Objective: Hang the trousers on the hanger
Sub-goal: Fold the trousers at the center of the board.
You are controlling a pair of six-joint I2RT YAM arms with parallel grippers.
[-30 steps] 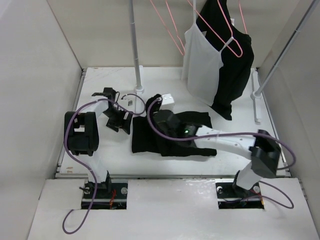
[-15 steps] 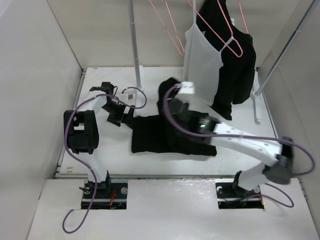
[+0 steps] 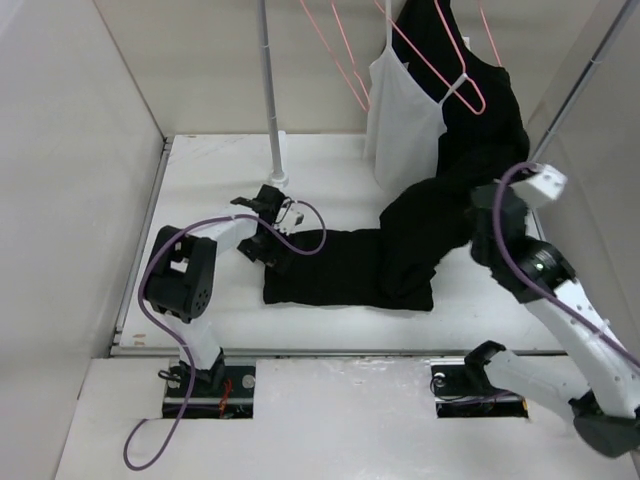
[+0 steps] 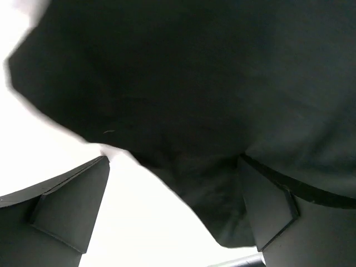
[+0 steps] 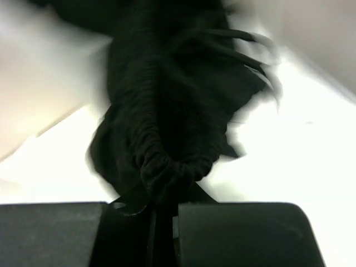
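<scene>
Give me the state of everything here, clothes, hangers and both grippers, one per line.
trousers: flat on the table, right end lifted.
left gripper: open at their left end.
right gripper: shut on the lifted end.
hanger: hanging bare.
white camisole: hung up.
black top: hung up.

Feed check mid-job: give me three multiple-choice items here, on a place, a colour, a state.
1. The open left gripper is: A) at the left end of the long black fabric trousers on the white table; B) high above the table; C) off the table.
2. The hanging strappy camisole is: A) pink; B) white; C) black.
3. The right gripper is: A) open; B) shut on the trousers; C) shut empty.
A: its fingers straddle the cloth edge. B: pale fabric. B: cloth pinched between its fingers.
</scene>
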